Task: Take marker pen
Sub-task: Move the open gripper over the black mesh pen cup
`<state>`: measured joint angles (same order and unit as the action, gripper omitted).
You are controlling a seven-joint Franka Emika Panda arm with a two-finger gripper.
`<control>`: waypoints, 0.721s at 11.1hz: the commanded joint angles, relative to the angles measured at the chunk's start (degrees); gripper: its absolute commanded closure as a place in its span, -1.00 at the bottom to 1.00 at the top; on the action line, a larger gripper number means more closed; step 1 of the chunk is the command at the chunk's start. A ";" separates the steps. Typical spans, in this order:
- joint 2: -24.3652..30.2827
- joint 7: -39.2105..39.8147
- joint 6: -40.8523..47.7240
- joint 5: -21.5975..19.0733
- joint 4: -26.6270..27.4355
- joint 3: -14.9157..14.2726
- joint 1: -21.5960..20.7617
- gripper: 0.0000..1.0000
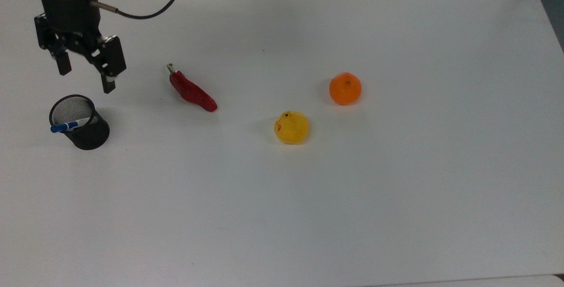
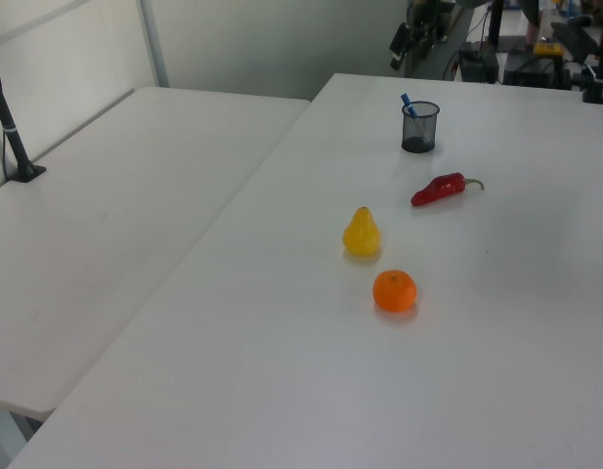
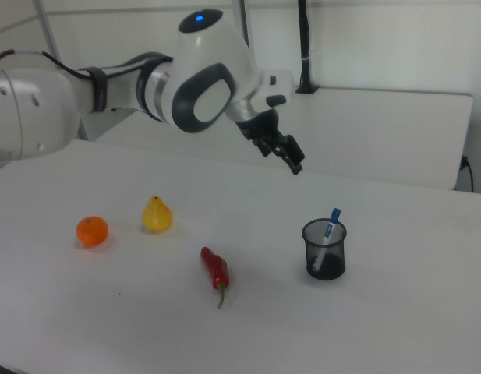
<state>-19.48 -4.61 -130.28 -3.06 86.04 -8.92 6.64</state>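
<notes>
Marker pen (image 1: 70, 124) stands tilted in the black mesh cup (image 1: 88, 133), near the top view's left edge. Blue cap end pokes above the rim, leaning on it; lower barrel is inside the mesh.

Gripper (image 1: 85, 73) hangs above the table just beside the cup, toward the top view's upper side — jaws spread wide, nothing held.

Handling, my read: light, stiff, smooth plastic barrel, so likely a bit slippery. Not fragile. Best hold is the exposed cap end above the rim, fingers closing across the barrel. The cup looks light too — a sideways drag could tip it or pull it along, so lift along the pen's tilt.

Room: mesh rim crowds the grasp; one finger has to clear the inside wall. Red chilli (image 1: 192, 91) is the nearest neighbour, well apart. Yellow pear (image 1: 291, 127) and orange (image 1: 345, 88) are further off. Cup sits close to the picture's edge in the top view, but the table runs on there; open surface on every other side.
</notes>
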 commanded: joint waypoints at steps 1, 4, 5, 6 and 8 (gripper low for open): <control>-4.68 0.39 -11.45 -0.20 0.18 -0.13 2.32 -1.00; -8.28 0.57 -14.73 0.50 -1.12 -0.22 3.38 -1.00; -8.73 1.00 -15.00 0.94 -1.40 -0.22 3.64 -1.00; -8.82 1.18 -15.00 1.82 -1.31 -0.22 4.60 -1.00; -10.40 1.18 -17.35 2.35 -1.31 -0.22 4.70 -1.00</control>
<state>-28.26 -4.59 -144.59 -1.68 85.36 -8.97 11.02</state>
